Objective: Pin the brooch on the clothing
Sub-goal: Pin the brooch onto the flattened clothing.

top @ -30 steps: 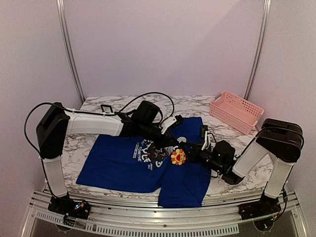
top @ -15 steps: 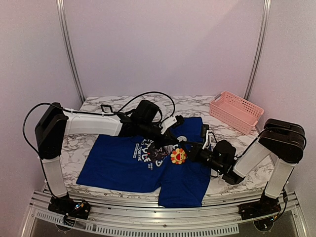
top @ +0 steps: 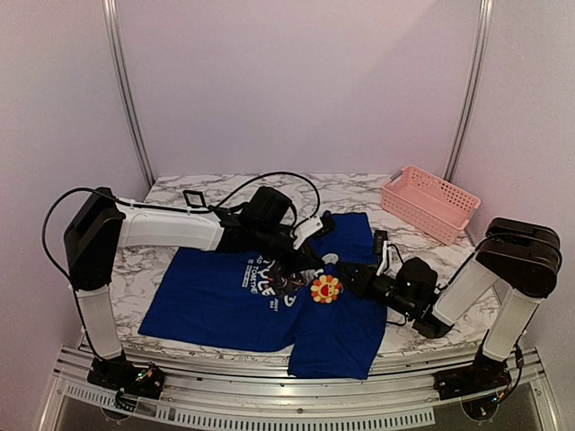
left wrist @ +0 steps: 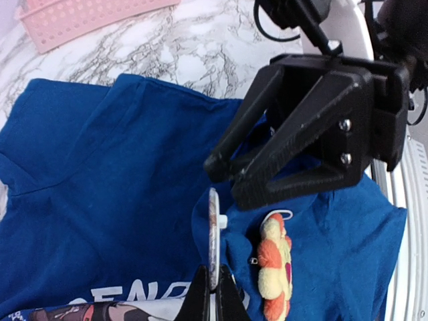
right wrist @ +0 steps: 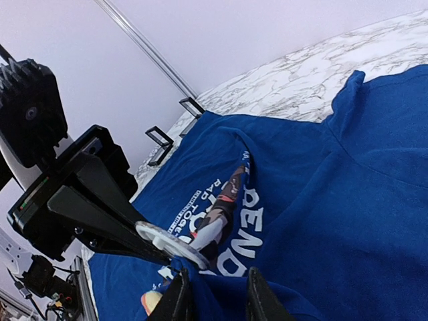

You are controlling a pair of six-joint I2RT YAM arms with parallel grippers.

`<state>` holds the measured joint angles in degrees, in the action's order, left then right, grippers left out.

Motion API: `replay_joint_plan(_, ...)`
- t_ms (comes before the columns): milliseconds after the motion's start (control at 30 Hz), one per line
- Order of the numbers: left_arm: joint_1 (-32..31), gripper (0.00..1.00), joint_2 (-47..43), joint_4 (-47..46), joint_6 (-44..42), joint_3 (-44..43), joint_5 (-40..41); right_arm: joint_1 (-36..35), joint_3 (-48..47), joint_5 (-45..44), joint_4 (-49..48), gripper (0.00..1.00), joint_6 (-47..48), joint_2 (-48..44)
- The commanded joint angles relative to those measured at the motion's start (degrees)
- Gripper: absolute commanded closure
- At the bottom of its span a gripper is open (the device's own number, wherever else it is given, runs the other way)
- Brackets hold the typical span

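The blue clothing [top: 225, 301] lies spread on the marble table, and the flower-shaped brooch [top: 325, 288] sits on its chest. My left gripper [top: 316, 260] reaches over the print. In the left wrist view it [left wrist: 214, 297] is shut on a thin round disc [left wrist: 213, 227], held edge-on against a raised fold of the clothing [left wrist: 100, 187], with the brooch [left wrist: 274, 261] on the fold's other side. My right gripper [top: 352, 277] is just right of the brooch. Its jaws [right wrist: 217, 301] stand open over the fold of blue cloth [right wrist: 334, 200], beside the disc [right wrist: 170, 244].
A pink basket [top: 429, 202] stands at the back right corner. A small black frame [top: 194, 197] lies at the back left, behind the shirt. The left arm's cable loops above the shirt's collar. The table's front edge [top: 269, 359] runs just below the shirt's hem.
My right gripper has widened its jaws and drawn back a little to the right. The brooch stays on the shirt. The left arm has hardly moved.
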<state>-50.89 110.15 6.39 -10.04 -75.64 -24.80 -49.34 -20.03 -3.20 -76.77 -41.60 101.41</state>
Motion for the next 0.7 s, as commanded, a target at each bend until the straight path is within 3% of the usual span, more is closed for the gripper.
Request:
replay_joint_plan(0, -0.06, 1.00, -1.56, 2.58, -6.50, 2.09, 1.76, 1.74, 4.40, 7.99, -14.73, 0.70, 4.03, -1.72)
replay_joint_plan(167, -0.17, 1.00, -1.46, -2.51, -17.43, 3.64, 4.33, 2.99, 3.85, 13.22, -4.52, 0.66, 4.28, -6.78)
replay_joint_plan(367, -0.98, 1.00, -1.03, -5.41, -37.59, 6.03, 6.74, 7.82, -7.66, 1.13, 41.24, 0.68, -0.27, -15.26)
replay_joint_plan(500, -1.80, 1.00, -0.81, -7.70, -52.29, 8.11, 7.50, 10.93, -15.76, -3.40, 62.64, 0.69, -2.33, -15.59)
replay_joint_plan(567, -2.15, 0.92, -1.25, -6.63, -58.25, 8.35, 7.32, 12.40, -18.43, -4.16, 69.05, 0.69, -2.68, -14.79)
replay_joint_plan(667, -2.78, 0.65, -2.73, -2.37, -65.55, 8.84, 7.22, 14.38, -22.59, -4.75, 75.59, 0.69, -2.47, -12.33)
